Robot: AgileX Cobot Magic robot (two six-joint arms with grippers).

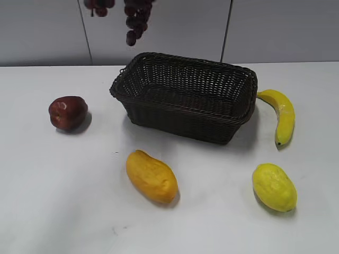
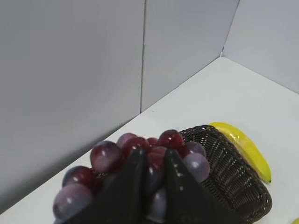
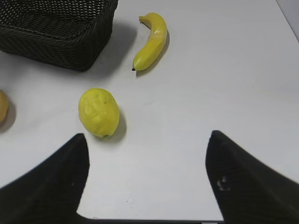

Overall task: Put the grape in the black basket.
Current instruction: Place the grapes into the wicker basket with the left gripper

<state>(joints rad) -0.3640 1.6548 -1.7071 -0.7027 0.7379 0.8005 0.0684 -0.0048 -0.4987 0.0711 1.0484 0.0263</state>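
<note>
The grape, a bunch of dark purple-red berries, hangs at the top edge of the exterior view, high above the far left end of the black basket. My left gripper is shut on the grape in the left wrist view; the basket shows below and to the right. The left gripper itself is out of the exterior view. My right gripper is open and empty above the bare table; it does not show in the exterior view.
On the white table lie a dark red apple at left, an orange mango in front of the basket, a yellow lemon at front right and a banana right of the basket. A grey wall stands behind.
</note>
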